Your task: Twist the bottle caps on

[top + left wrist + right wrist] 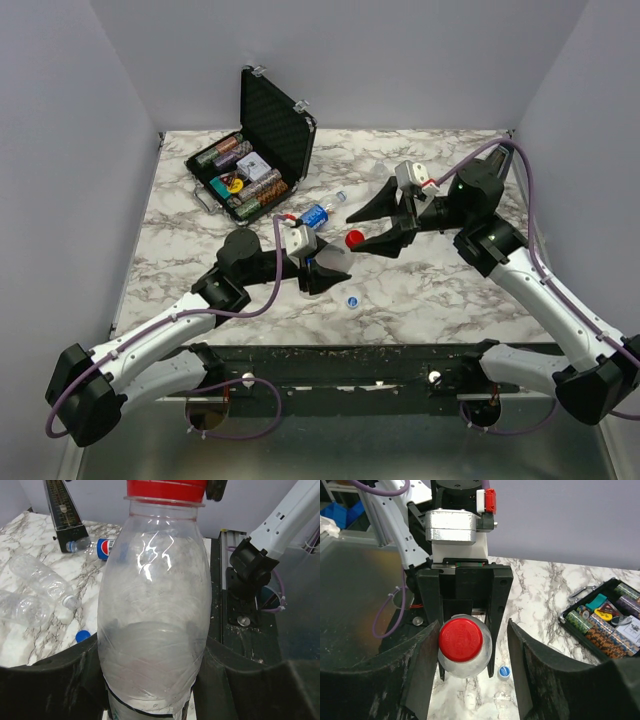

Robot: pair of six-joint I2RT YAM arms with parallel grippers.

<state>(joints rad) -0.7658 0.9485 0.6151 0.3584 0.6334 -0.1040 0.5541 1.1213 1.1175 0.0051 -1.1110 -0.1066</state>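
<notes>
Clearly the left tool (316, 268) is clenched on the lower body of a clear bottle (152, 605). It holds the bottle off the counter (440, 290), tilted with the neck toward the right arm, so that the bottle cannot turn while the other arm works on the top.

A red cap (461, 639) sits on the neck. I cannot tell how tight it is, because the thread is hidden under it.

The right tool (362, 230) faces the cap head-on and is released. One finger is just beside the cap, the other is apart from it, and nothing is grasped. This placement fits a twisting job: I judge that the tool is between two turns of the cap, or is checking it.

A blue cap (351, 300) lies on the counter near the left tool. Two more clear bottles (37, 580) lie on their sides farther right, so more of the task seems to be left. If the next grip is off centre, the cap may go on crooked.
</notes>
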